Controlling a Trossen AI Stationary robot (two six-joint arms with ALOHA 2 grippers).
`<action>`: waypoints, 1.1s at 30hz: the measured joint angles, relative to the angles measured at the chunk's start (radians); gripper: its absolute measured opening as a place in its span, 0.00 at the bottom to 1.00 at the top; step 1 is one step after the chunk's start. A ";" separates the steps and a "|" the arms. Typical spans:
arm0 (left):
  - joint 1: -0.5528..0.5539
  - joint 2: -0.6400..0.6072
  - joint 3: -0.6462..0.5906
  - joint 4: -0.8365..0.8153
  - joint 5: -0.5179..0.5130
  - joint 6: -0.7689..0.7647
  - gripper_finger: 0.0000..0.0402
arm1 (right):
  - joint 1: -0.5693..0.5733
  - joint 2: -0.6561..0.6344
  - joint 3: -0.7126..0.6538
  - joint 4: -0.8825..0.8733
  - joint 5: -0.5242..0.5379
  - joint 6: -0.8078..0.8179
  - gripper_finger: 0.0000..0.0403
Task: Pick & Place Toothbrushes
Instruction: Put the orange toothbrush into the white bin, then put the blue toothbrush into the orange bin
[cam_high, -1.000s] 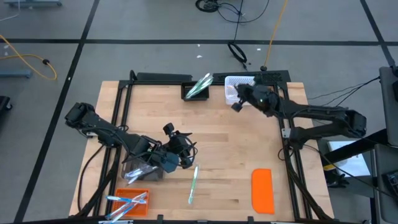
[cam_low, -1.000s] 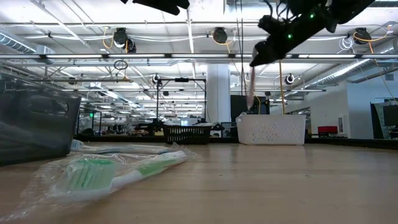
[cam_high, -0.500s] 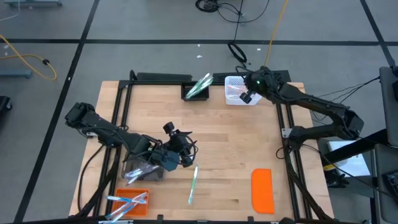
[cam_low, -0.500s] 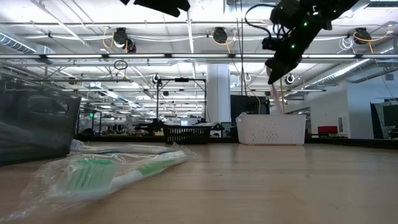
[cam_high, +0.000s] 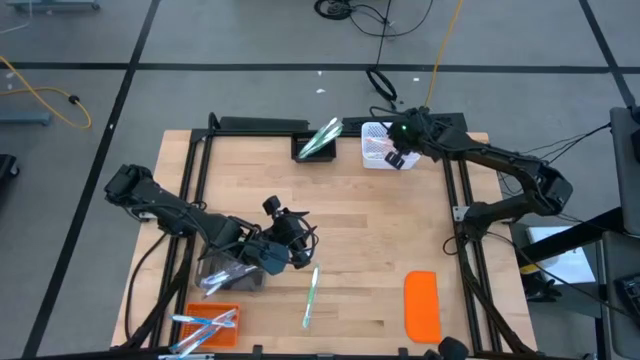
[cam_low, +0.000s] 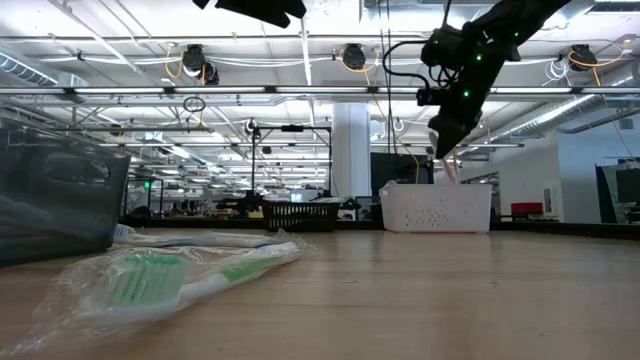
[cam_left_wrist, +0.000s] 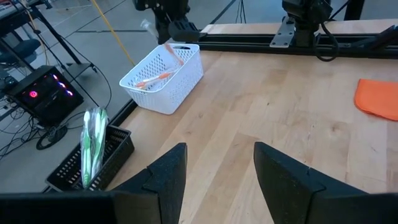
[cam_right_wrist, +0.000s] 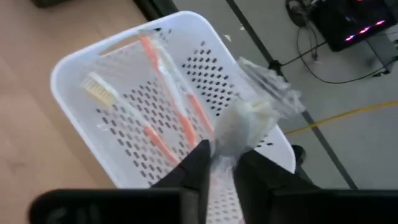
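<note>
While over basket (cam_high: 375, 146), right tool (cam_high: 397, 158).

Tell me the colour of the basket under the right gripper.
The basket is white with perforated walls, clearest in the right wrist view.

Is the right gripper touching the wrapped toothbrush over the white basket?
Touching. In the right wrist view the right gripper has its two fingers pinched on the wrapped toothbrush, which hangs above the white basket.
</note>
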 joint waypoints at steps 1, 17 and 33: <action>0.000 0.000 0.000 0.000 0.000 0.000 0.47 | 0.000 0.000 0.000 0.000 0.007 -0.001 0.17; 0.000 0.000 0.000 -0.003 0.003 -0.004 0.47 | 0.000 -0.001 0.000 0.032 0.021 -0.004 0.45; 0.000 0.000 0.000 -0.036 0.112 -0.003 0.47 | 0.067 -0.001 0.000 0.060 0.015 -0.004 0.47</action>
